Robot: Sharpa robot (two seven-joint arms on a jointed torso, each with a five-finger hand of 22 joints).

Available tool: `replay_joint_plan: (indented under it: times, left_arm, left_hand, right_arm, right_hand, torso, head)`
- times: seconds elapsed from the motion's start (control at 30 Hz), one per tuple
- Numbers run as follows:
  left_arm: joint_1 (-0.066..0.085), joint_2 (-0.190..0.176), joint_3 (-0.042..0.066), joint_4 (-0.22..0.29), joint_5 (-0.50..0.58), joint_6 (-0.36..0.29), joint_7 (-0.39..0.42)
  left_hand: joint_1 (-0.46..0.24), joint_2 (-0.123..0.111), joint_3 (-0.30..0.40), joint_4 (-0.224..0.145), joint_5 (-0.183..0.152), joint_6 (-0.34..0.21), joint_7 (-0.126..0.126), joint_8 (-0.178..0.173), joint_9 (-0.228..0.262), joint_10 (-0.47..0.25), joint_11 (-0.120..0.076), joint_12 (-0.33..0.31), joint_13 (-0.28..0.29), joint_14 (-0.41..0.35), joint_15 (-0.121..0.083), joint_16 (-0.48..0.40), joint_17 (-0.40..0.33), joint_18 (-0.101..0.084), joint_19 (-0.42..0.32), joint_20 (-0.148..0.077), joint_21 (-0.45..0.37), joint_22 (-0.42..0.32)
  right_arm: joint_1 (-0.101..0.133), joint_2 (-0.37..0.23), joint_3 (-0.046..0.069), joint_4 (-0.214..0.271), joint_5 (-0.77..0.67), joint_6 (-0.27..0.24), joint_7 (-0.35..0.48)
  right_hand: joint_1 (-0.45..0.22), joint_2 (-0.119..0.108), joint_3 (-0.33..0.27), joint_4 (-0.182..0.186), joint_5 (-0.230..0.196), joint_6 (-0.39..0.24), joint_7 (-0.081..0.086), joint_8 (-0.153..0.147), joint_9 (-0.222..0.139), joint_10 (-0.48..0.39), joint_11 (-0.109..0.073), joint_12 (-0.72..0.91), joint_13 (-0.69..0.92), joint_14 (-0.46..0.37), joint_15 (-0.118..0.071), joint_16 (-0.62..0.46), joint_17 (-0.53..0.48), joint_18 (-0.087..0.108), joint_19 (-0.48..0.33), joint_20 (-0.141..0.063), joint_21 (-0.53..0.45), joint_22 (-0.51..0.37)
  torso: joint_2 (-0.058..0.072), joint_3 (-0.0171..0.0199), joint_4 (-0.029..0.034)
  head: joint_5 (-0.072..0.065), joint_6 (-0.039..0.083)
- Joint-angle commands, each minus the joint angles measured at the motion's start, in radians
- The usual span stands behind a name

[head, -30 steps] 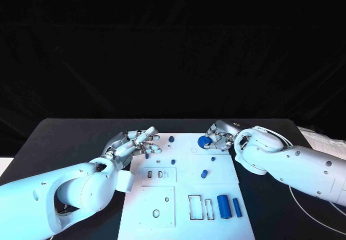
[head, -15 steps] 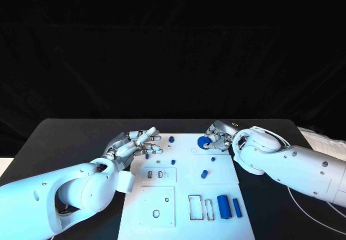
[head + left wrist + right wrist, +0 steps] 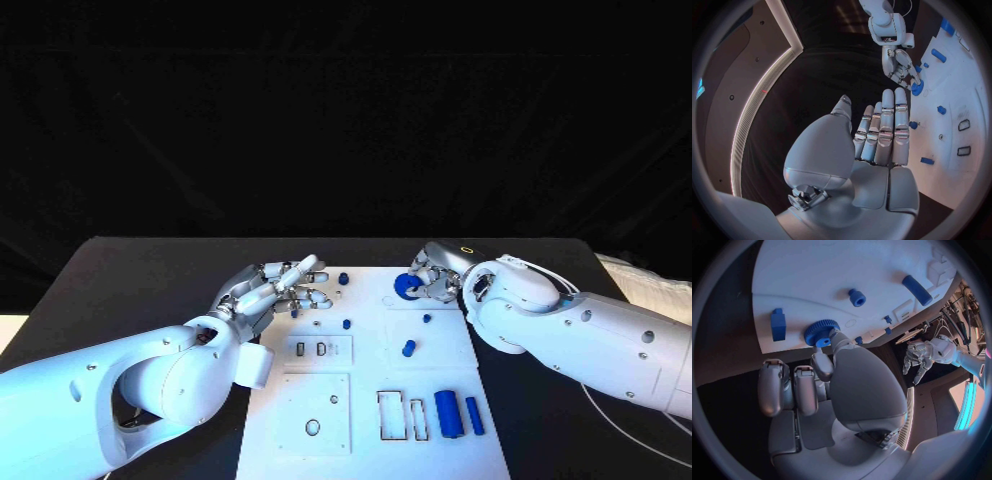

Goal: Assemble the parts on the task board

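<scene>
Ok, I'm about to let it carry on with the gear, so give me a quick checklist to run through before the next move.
1. Right hand has the blue gear: ok, fingers touch it at the far edge of the task board.
2. Gear seated on its spot: cannot tell, the fingers hide its base.
3. Left hand free: ok, fingers straight, holding nothing.
4. Left hand out of the right hand's way: ok, they are apart across the board.
5. Other blue parts undisturbed: ok, two blue bars lie side by side on the near right of the board.
</scene>
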Motion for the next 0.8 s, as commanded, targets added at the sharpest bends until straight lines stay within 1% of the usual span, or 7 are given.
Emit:
replay_joint_plan:
  times: [0.03,0.13,0.2,0.27,0.4,0.57,0.8]
  left_arm:
    - [0.001,0.001,0.001,0.002,0.001,0.035,0.009]
    - [0.001,0.001,0.001,0.001,0.001,0.034,0.008]
    - [0.001,0.000,0.001,-0.001,-0.001,0.034,0.008]
    - [0.001,0.000,0.001,-0.003,-0.003,0.034,0.007]
    - [0.001,-0.001,0.001,-0.006,-0.005,0.034,0.007]
    - [0.001,-0.006,0.001,-0.014,-0.005,0.034,0.008]
    - [0.002,-0.017,0.001,-0.034,-0.022,0.015,0.014]
  left_hand:
    - [0.001,0.005,-0.002,-0.005,-0.004,-0.007,0.000,-0.006,-0.001,-0.006,0.000,-0.003,0.000,-0.008,0.002,-0.003,0.001,0.001,-0.006,-0.002,-0.005,-0.001]
    - [0.001,0.005,-0.002,-0.006,-0.003,-0.007,0.000,-0.006,-0.001,-0.006,0.000,-0.003,0.000,-0.008,0.002,-0.003,0.001,0.001,-0.006,-0.002,-0.005,-0.001]
    - [0.001,0.005,-0.002,-0.006,-0.003,-0.007,0.000,-0.006,-0.001,-0.006,0.000,-0.003,0.000,-0.008,0.002,-0.003,0.001,0.001,-0.006,-0.002,-0.005,-0.001]
    - [0.001,0.005,-0.002,-0.006,-0.003,-0.007,0.000,-0.006,-0.001,-0.006,0.000,-0.003,0.000,-0.008,0.002,-0.003,0.001,0.001,-0.006,-0.002,-0.005,-0.001]
    - [0.002,0.006,-0.002,-0.006,-0.003,-0.008,0.001,-0.007,-0.001,-0.007,0.000,-0.003,0.000,-0.008,0.002,-0.003,0.002,0.001,-0.007,-0.002,-0.005,-0.001]
    - [0.002,0.006,-0.002,-0.006,-0.003,-0.008,0.001,-0.007,-0.001,-0.007,0.000,-0.003,0.000,-0.008,0.002,-0.003,0.002,0.001,-0.007,-0.002,-0.005,-0.001]
    - [0.005,0.006,-0.001,-0.009,-0.003,-0.009,0.001,-0.007,-0.001,-0.008,0.000,-0.003,0.000,-0.009,0.002,-0.004,0.003,0.001,-0.008,-0.002,-0.005,-0.001]
  right_arm:
    - [-0.010,0.000,-0.006,0.011,-0.058,-0.053,-0.009]
    - [-0.011,-0.001,-0.006,0.026,-0.046,-0.122,0.013]
    - [-0.011,-0.002,-0.006,0.039,-0.037,-0.154,0.026]
    - [-0.011,-0.003,-0.005,0.053,-0.028,-0.170,0.034]
    - [-0.011,0.000,-0.005,0.079,-0.020,-0.178,0.041]
    - [-0.011,0.019,-0.004,0.103,-0.018,-0.166,0.041]
    - [-0.011,0.068,-0.005,0.101,-0.032,-0.145,0.033]
  right_hand:
    - [0.035,0.025,0.022,-0.009,-0.002,0.035,-0.018,0.014,0.013,0.010,-0.015,0.017,0.014,0.070,-0.009,0.007,0.078,-0.012,0.011,-0.003,0.010,0.013]
    - [0.022,0.023,0.026,-0.004,-0.003,0.040,-0.019,0.014,0.014,0.012,-0.016,0.018,0.017,0.070,-0.010,0.006,0.076,-0.013,0.015,-0.006,0.012,0.020]
    - [0.011,0.019,0.027,-0.001,-0.004,0.043,-0.020,0.014,0.014,0.012,-0.017,0.015,0.016,0.069,-0.011,0.006,0.076,-0.014,0.017,-0.007,0.014,0.023]
    - [0.005,0.016,0.028,0.001,-0.005,0.043,-0.020,0.013,0.015,0.012,-0.017,0.014,0.017,0.070,-0.011,0.006,0.076,-0.014,0.018,-0.008,0.015,0.025]
    - [-0.014,0.006,0.029,0.009,0.013,0.037,-0.019,0.006,0.013,0.012,-0.016,0.009,0.017,0.069,-0.011,0.006,0.076,-0.015,0.019,-0.008,0.016,0.027]
    - [-0.018,0.002,0.030,0.010,0.019,0.035,-0.018,0.003,0.012,0.011,-0.015,0.006,0.016,0.069,-0.011,0.005,0.075,-0.015,0.019,-0.008,0.016,0.028]
    - [-0.021,0.001,0.031,0.011,0.019,0.033,-0.017,0.000,0.012,0.011,-0.015,0.006,0.016,0.069,-0.010,0.005,0.075,-0.015,0.019,-0.008,0.016,0.028]
  torso:
    - [0.000,0.0001,0.0018]
    - [0.000,-0.0002,0.0028]
    - [0.001,-0.0001,0.0029]
    - [0.000,-0.0003,0.0032]
    - [0.001,-0.0005,0.0010]
    - [0.001,-0.0006,0.0020]
    - [0.001,-0.0006,0.0023]
  head:
    - [-0.003,0.002]
    - [-0.002,0.004]
    - [-0.001,0.004]
    - [0.000,0.004]
    - [0.002,0.005]
    - [0.004,0.003]
    - [0.004,0.001]
